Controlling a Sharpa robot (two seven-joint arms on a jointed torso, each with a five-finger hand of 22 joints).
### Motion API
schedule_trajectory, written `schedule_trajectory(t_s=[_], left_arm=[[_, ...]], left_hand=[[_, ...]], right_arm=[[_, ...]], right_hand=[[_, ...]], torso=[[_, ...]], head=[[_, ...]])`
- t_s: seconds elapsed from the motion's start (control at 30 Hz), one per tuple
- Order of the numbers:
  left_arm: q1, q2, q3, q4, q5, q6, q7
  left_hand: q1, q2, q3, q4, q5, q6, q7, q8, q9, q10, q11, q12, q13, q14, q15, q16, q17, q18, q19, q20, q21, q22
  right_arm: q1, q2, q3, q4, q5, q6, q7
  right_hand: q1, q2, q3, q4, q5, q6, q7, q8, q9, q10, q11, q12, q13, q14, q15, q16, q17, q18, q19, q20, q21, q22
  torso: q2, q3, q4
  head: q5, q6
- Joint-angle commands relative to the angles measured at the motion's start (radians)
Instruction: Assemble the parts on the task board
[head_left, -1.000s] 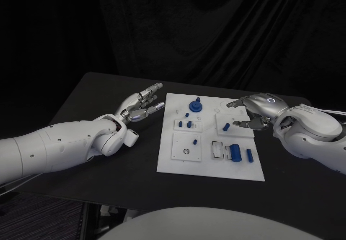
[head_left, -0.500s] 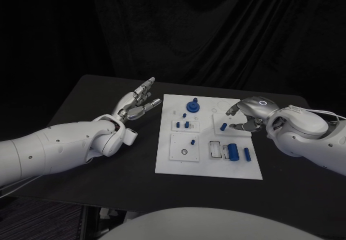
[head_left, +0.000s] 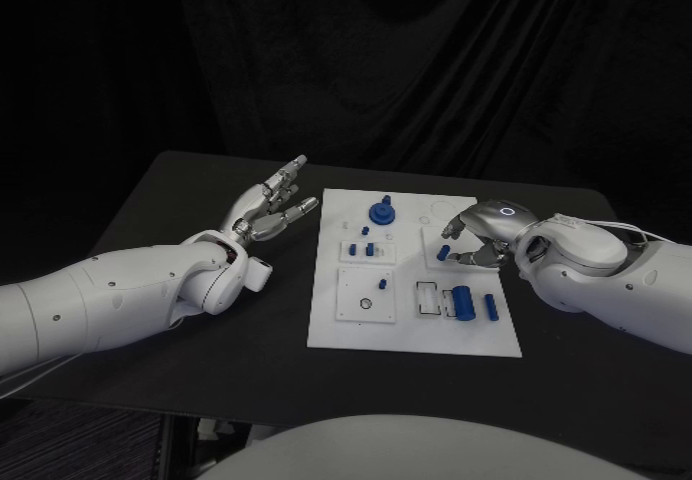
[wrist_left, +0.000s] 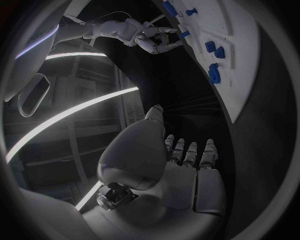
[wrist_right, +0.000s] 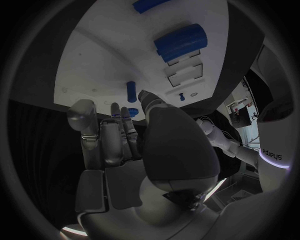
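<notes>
White task board (head_left: 411, 335), a flat rectangular plate, lies in the middle of the black surface (head_left: 173, 200), with bare dark margin along its left, near and right edges. Off the board's left edge the left robot hand (head_left: 274, 205) hangs above the surface with its fingers spread and nothing in them. Over the board's right half the right robot hand (head_left: 476, 240) has its fingers curled down just beside a short blue peg (head_left: 441, 254); whether they pinch it I cannot tell. A round blue knob (head_left: 384, 212) stands near the far edge. A large blue cylinder (head_left: 467, 302) lies beside a rectangular recess (head_left: 430, 298), with a slim blue bar (head_left: 492, 307) to its right. Small blue pegs (head_left: 364, 246) stand in a raised oblong block on the board's left half.
</notes>
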Motion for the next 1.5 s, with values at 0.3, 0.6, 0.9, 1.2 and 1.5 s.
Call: schedule_trajectory(t_s=[0.3, 0.6, 0.9, 1.2, 1.5], left_arm=[[-0.001, 0.002, 0.001, 0.010, 0.004, 0.039, 0.141], [-0.003, 0.004, 0.001, 0.011, 0.004, 0.053, 0.136], [-0.004, 0.003, 0.001, 0.011, 0.004, 0.060, 0.136], [-0.005, 0.003, 0.001, 0.014, 0.004, 0.069, 0.136], [-0.005, 0.006, 0.001, 0.015, 0.004, 0.083, 0.132]], left_hand=[[0.032, 0.007, -0.004, 0.004, 0.018, 0.007, 0.035, 0.000, 0.002, 0.001, 0.043, 0.014, 0.001, 0.000, 0.029, -0.004, -0.002, 0.016, 0.004, 0.018, -0.003, -0.006], [0.042, 0.009, -0.003, 0.001, 0.031, 0.017, 0.049, 0.001, 0.003, 0.003, 0.069, 0.022, 0.002, 0.000, 0.036, -0.004, -0.002, 0.016, 0.004, 0.024, -0.003, -0.008], [0.044, 0.009, -0.003, 0.000, 0.034, 0.020, 0.052, 0.002, 0.003, 0.003, 0.071, 0.023, 0.002, 0.000, 0.038, -0.004, -0.002, 0.016, 0.005, 0.026, -0.003, -0.009], [0.049, 0.010, -0.003, -0.002, 0.041, 0.026, 0.057, 0.002, 0.004, 0.004, 0.077, 0.025, 0.002, 0.000, 0.044, -0.004, -0.002, 0.016, 0.005, 0.033, -0.003, -0.009], [0.057, 0.013, 0.000, -0.006, 0.050, 0.036, 0.068, 0.004, 0.005, 0.005, 0.085, 0.030, 0.002, 0.000, 0.055, -0.004, -0.002, 0.016, 0.006, 0.044, -0.002, -0.009]], right_arm=[[-0.010, 0.027, 0.001, -0.034, 0.001, -0.007, 0.019], [-0.017, 0.039, 0.001, -0.048, 0.002, 0.004, 0.031], [-0.021, 0.047, 0.001, -0.054, 0.025, 0.017, 0.045], [-0.023, 0.053, 0.002, -0.060, 0.030, 0.014, 0.053], [-0.024, 0.060, 0.002, -0.060, 0.030, 0.013, 0.053]], right_hand=[[0.033, 0.015, 0.020, -0.030, -0.006, 0.006, 0.007, -0.005, 0.001, 0.023, -0.001, -0.020, -0.004, 0.008, -0.002, 0.001, -0.002, -0.013, 0.007, -0.001, 0.006, 0.115], [0.047, 0.024, 0.067, -0.057, -0.005, 0.029, 0.004, -0.006, 0.006, 0.107, -0.014, -0.034, -0.007, 0.013, -0.013, 0.005, 0.005, -0.016, 0.016, -0.010, 0.031, 0.120], [0.044, 0.015, 0.116, -0.066, -0.006, 0.087, 0.003, 0.011, 0.019, 0.176, -0.023, -0.062, -0.016, 0.019, -0.022, 0.009, 0.011, -0.019, 0.021, -0.019, 0.047, 0.123], [0.047, 0.014, 0.157, -0.085, -0.008, 0.160, -0.011, 0.035, 0.039, 0.253, -0.039, -0.083, -0.021, 0.023, -0.034, 0.011, 0.016, -0.021, 0.027, -0.029, 0.066, 0.127], [0.047, 0.018, 0.168, -0.102, -0.009, 0.198, -0.026, 0.048, 0.057, 0.304, -0.054, -0.093, -0.020, 0.027, -0.047, 0.010, 0.017, -0.022, 0.032, -0.040, 0.080, 0.129]], torso=[[0.001, -0.0005, 0.0008], [0.000, -0.0008, 0.0008], [-0.001, -0.0009, 0.0015], [-0.001, -0.0004, 0.0008], [-0.002, 0.0002, 0.0010]], head=[[-0.011, 0.000], [-0.014, 0.000], [-0.032, 0.000], [-0.070, 0.000], [-0.109, 0.000]])
